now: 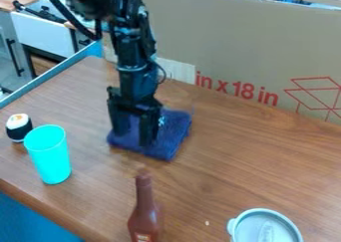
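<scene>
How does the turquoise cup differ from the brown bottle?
The turquoise cup widens toward its rim, while the brown bottle narrows into a slim neck. The cup's sides look plain; the bottle carries a label. The cup is bright, the bottle dark. Both stand upright on the wooden table.

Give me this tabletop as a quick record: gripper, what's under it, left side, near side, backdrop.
Gripper: black two-finger gripper, fingers apart; contact unclear
Under it: dark blue cloth
Left side: turquoise cup, upright; toy sushi roll beside it
Near side: brown sauce bottle; round, pale lidded container to its right
Surface: wood-grain table
Backdrop: cardboard panel with red print
</scene>
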Controlling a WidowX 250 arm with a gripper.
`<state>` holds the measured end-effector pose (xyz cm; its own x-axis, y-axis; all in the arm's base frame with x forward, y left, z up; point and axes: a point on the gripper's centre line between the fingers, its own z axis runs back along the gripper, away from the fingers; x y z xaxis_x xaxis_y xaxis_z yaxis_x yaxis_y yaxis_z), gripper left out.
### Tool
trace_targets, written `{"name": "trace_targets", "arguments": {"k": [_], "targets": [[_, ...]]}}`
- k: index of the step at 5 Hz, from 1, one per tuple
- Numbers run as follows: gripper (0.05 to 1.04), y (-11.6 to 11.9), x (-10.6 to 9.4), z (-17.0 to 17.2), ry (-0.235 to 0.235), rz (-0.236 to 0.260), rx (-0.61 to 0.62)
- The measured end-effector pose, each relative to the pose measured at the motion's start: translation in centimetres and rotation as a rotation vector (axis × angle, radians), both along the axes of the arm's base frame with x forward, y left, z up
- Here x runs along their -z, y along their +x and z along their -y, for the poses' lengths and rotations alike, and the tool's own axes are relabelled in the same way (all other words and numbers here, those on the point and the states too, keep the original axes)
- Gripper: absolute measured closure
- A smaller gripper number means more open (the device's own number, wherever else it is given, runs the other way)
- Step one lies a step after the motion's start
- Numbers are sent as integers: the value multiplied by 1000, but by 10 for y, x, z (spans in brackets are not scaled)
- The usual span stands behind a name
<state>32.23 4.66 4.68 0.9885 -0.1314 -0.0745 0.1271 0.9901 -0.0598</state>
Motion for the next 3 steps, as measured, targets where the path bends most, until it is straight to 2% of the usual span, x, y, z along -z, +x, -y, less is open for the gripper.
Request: {"name": "trace_targets", "arguments": {"k": [1, 2, 3], "targets": [[83, -6, -18, 9, 45, 17, 40], [83, -16, -35, 16, 56, 70, 76], [83, -30, -52, 20, 40, 148, 80]]}}
